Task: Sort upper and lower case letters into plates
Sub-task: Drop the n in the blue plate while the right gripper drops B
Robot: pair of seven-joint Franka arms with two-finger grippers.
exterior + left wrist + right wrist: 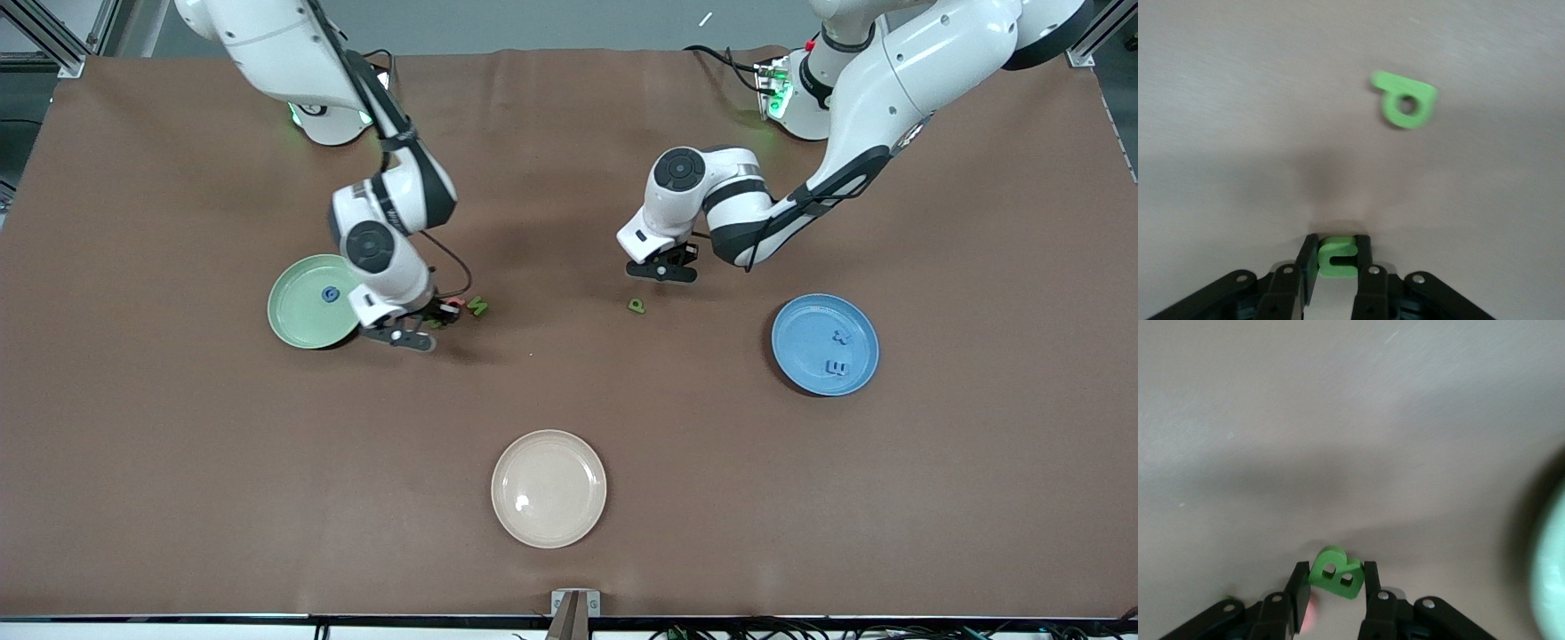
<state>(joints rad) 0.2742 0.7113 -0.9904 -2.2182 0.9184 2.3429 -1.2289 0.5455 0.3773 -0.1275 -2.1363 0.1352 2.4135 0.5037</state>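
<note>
My left gripper [1337, 244] [662, 271] is shut on a small green c-shaped letter [1338, 259], low over the brown table. A green letter p [1405, 101] [637, 306] lies flat on the table just beside it. My right gripper [1335, 571] [433, 322] is shut on a green letter B [1335, 574], next to the mint green plate [298, 324] [1553, 567]. That plate holds one blue letter [330, 294]. A pinkish red letter [452, 304] [1309, 613] and a green letter [478, 308] lie by the right gripper. The blue plate [805, 322] holds two blue letters [837, 366].
A cream-white plate [548, 488] sits in the middle of the table, nearer the front camera than everything else. The brown mat [178, 444] covers the whole table. Both arms' bases and cables stand along the edge farthest from the front camera.
</note>
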